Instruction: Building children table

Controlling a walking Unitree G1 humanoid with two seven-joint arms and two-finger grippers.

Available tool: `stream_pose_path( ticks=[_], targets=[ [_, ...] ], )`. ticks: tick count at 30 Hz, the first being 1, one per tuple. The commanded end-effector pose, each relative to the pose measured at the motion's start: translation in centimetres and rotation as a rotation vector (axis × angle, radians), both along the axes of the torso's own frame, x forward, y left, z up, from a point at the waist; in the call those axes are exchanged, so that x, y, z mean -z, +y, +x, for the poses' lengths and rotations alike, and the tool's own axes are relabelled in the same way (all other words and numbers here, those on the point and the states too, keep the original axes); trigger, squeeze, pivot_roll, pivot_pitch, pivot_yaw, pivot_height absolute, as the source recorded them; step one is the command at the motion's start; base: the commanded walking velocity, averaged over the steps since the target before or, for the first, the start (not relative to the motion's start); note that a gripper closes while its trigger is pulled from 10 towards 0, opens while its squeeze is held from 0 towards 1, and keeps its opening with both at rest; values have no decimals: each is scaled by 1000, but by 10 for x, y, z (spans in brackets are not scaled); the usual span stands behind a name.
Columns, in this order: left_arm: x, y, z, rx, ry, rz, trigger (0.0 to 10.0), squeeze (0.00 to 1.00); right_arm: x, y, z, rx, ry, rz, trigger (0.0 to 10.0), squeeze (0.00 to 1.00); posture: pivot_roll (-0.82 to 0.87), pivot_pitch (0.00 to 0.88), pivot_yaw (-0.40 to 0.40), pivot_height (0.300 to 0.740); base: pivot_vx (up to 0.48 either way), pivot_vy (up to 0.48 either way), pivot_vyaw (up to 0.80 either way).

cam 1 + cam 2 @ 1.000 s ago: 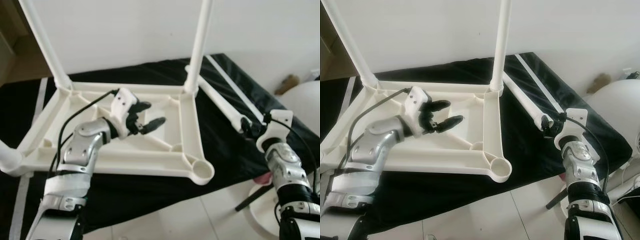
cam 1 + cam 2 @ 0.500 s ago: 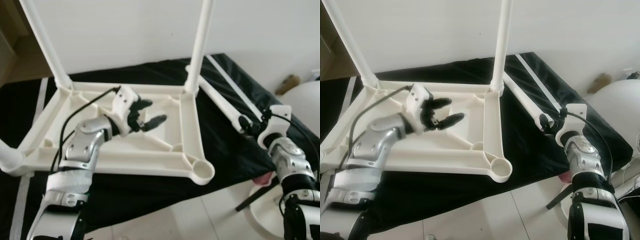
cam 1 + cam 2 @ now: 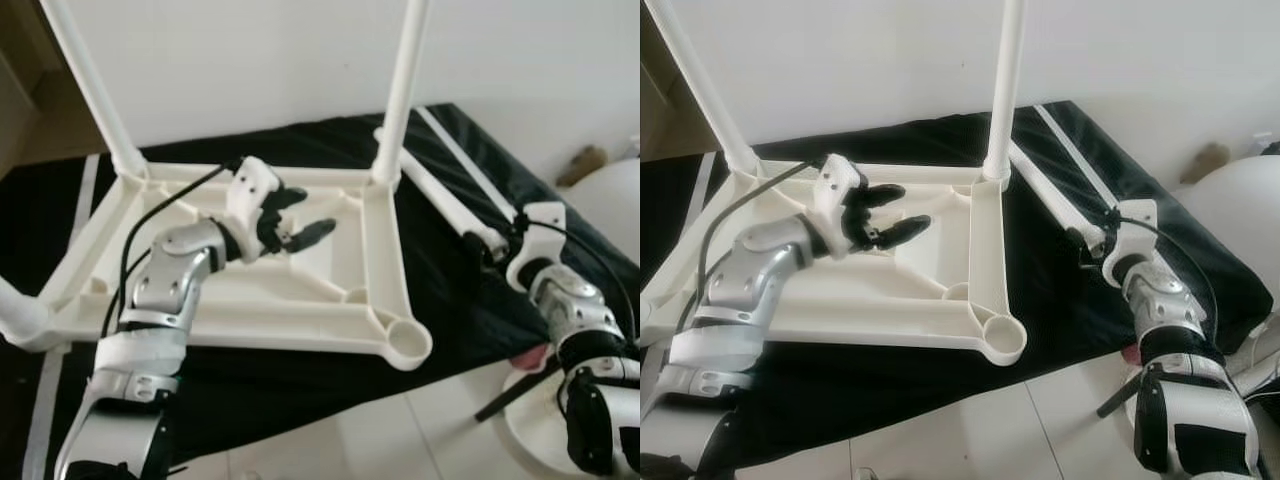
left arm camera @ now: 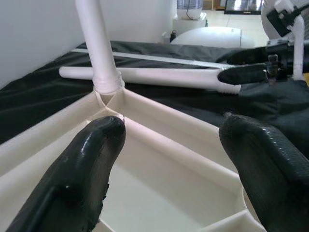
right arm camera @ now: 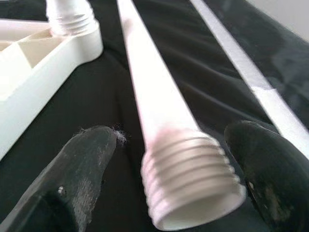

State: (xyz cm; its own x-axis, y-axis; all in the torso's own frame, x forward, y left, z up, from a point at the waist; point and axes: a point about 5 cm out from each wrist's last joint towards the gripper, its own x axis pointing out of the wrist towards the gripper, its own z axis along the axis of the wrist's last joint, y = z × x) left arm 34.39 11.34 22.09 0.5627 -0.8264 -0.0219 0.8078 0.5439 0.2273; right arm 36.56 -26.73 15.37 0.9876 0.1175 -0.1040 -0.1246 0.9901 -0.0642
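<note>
Right pincer (image 5: 164,179), fingers apart, straddles the threaded near end of the loose table leg (image 5: 149,96), whose long axis runs away toward the upturned tabletop (image 3: 380,300), where the open left pincer (image 3: 300,215) hovers inside.

Black cloth (image 3: 450,300) spread under my work, white stripe (image 3: 470,165) running along its far right side, another pale stripe (image 3: 82,185) at left. Plain white wall (image 3: 250,60) behind. Pale tiled floor (image 3: 400,430) in front, below cloth edge. Round white object (image 3: 610,205) at my right, partly cut off by frame edge; small brownish thing (image 3: 585,160) beside it near wall, too blurred to identify. Dark rod (image 3: 510,395) slanting on floor at lower right.
</note>
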Motion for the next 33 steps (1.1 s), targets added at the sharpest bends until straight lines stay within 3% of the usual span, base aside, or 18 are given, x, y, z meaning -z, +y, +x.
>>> stream_pose_path(
  ticks=[1, 13, 14, 15, 16, 26, 32, 33],
  targets=[
    [0, -1, 0, -47, -10, 0, 10000, 0, 3, 1, 0, -11, 22, -11, 10000, 0, -47, 123, 31, 740, 0, 0, 0],
    [3, -1, -4, -34, 8, 17, 10000, 0, 4, 0, 2, -34, 52, -16, 10000, 0, -24, 183, 24, 740, 0, 0, 0],
    [3, -1, -4, -34, 10, 17, 10000, 0, 5, 0, 3, -31, 58, -14, 6000, 0, -24, 186, 25, 740, 0, 0, 0],
    [3, -1, -4, -35, 12, 17, 10000, 0, 5, 0, 3, -34, 59, -12, 3961, 0, -25, 186, 24, 740, 0, 0, 0],
    [3, -1, -5, -35, 13, 17, 10000, 0, 5, 1, 3, -39, 60, -9, 0, 0, -25, 185, 23, 740, 0, 0, 0],
    [1, -5, -4, -42, 7, -1, 10000, 0, 7, 8, 0, -71, 16, 21, 0, 0, -33, 171, 5, 740, 0, 0, 0],
    [1, -5, -4, -48, 8, -10, 10000, 0, 10, 17, -18, -61, -47, 64, 0, 0, -46, 167, 2, 740, 0, 0, 0],
    [2, -7, -3, -45, 9, -12, 10000, 0, 10, 27, -31, -4, -82, 98, 2706, 0, -53, 165, 4, 740, 0, 0, 0]
  ],
)
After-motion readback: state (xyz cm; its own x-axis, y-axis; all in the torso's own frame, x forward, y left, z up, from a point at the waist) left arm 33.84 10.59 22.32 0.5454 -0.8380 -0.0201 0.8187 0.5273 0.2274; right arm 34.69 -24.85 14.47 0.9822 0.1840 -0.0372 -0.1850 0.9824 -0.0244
